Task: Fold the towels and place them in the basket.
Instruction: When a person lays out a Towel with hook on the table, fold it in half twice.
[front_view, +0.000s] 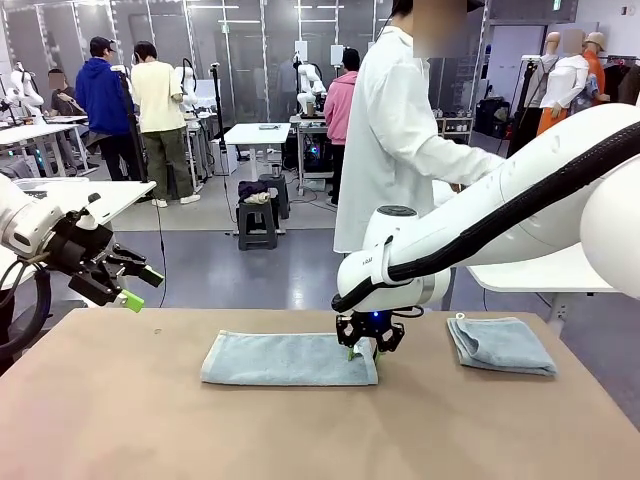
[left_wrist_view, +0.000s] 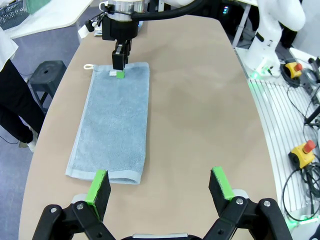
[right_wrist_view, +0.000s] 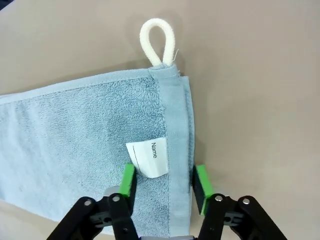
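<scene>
A light blue-grey towel (front_view: 285, 358) lies flat on the brown table, folded lengthwise into a long strip (left_wrist_view: 117, 117). My right gripper (front_view: 366, 350) stands down on its right end. In the right wrist view its green pads (right_wrist_view: 129, 180) straddle the hemmed edge of the towel (right_wrist_view: 75, 130) beside a white name label (right_wrist_view: 150, 157), below the cord loop (right_wrist_view: 157, 42); the jaws are narrowed and the hem lies flat between them. A second towel (front_view: 503, 345) lies folded at the right. My left gripper (front_view: 140, 285) hovers open above the table's left edge, empty (left_wrist_view: 160, 187). The basket is out of view.
A person in a white coat (front_view: 400, 140) stands at the far side, behind the right arm. The bare table (left_wrist_view: 200, 110) stretches wide beside the towel strip. A small stool (left_wrist_view: 47, 75) stands off the table's far edge.
</scene>
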